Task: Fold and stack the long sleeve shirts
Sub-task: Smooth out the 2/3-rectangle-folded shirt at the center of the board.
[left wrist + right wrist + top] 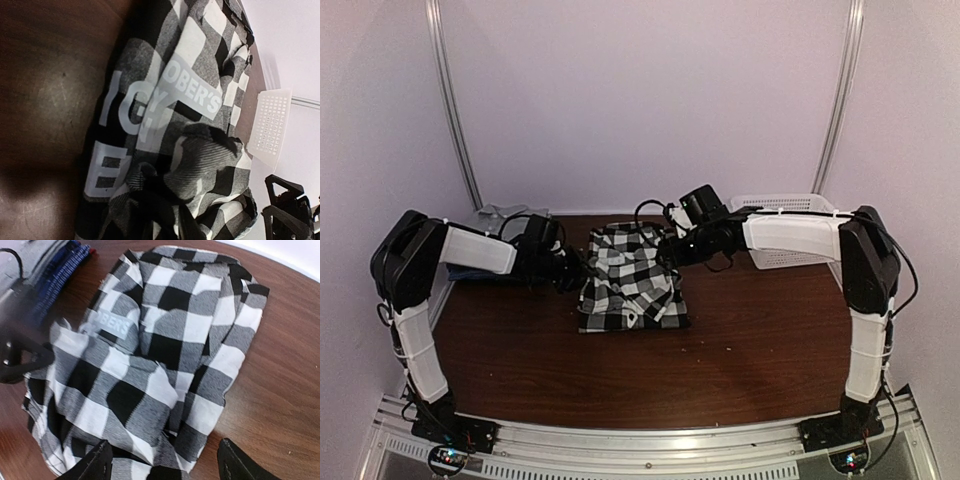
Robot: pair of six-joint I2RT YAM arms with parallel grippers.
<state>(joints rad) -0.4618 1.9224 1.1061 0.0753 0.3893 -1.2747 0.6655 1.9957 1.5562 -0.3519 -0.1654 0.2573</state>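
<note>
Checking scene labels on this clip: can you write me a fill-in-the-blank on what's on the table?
1. The basket is coloured ___.
2. It stands at the table's far ___ side.
3. The right tool above the plaid shirt is ___, not shut.
Missing words: white; right; open.

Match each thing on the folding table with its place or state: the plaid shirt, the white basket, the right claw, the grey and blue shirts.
Things:
1. plaid shirt
2. white basket
3. right claw
4. grey and blue shirts

Places or states:
a. far right corner of the table
b. open, over the checked cloth
c. far left corner
d. loosely bundled, mid-table

Pairs: 1-d, 2-a, 3-b, 4-c
</note>
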